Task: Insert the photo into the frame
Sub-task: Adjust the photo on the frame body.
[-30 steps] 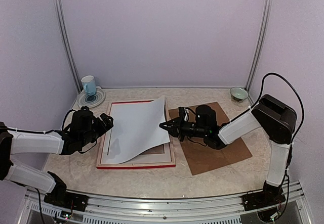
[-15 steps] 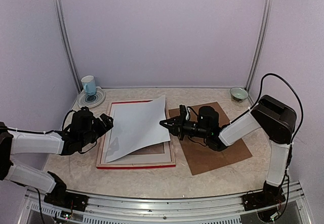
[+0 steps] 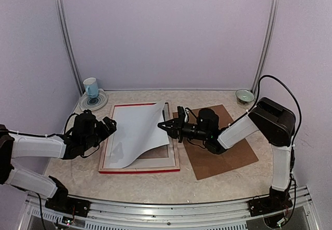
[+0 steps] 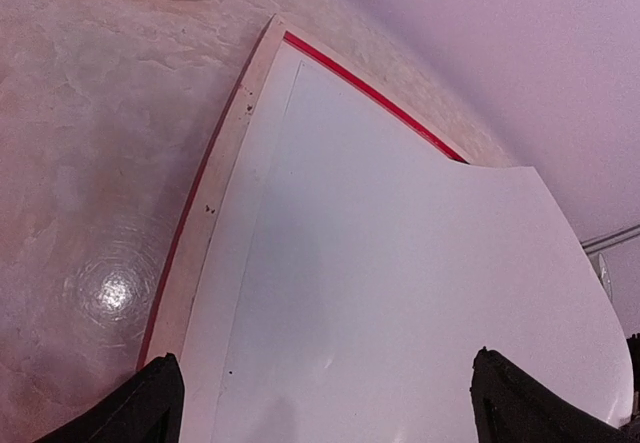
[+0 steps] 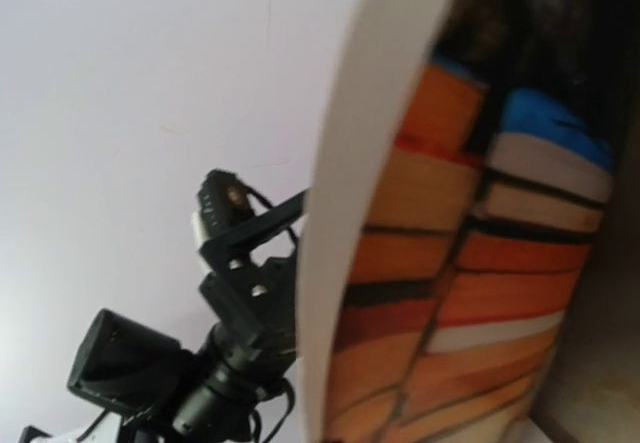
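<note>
Overhead, photo print-side down, frame half covered

The frame lies flat on the tabletop, left of centre. The photo lies over the frame. Its left part rests inside the frame and its right edge is lifted clear. The backing board lies flat on the tabletop, just beside the frame on its right. The right jaws reach in over the board's left part and meet the photo's raised right edge. The left jaws sit just beside the frame's left rail. Behind the frame, at the far left, a cup stands on a saucer. Behind the board, at the far right, stands a bowl.
</note>
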Action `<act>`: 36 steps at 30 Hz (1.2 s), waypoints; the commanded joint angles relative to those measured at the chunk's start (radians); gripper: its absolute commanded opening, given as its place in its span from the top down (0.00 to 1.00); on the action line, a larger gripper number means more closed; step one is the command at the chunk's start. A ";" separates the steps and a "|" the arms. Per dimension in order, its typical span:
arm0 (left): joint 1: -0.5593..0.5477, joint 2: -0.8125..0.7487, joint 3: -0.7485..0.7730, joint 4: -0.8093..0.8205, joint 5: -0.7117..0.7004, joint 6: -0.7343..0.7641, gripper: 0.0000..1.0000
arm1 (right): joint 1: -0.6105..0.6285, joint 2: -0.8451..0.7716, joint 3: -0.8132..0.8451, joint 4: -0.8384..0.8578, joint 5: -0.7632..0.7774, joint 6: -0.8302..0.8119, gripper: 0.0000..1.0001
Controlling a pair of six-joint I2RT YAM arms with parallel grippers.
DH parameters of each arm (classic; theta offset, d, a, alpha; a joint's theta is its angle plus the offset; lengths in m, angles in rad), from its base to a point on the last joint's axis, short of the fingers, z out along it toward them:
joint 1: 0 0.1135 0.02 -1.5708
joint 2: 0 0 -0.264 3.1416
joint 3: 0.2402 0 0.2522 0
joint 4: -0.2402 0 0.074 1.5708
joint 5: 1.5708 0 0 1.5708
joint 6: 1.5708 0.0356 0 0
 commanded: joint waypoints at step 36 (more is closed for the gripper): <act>0.012 0.002 -0.010 0.019 0.014 0.000 0.01 | -0.162 0.070 0.280 -0.763 -0.180 -0.372 0.49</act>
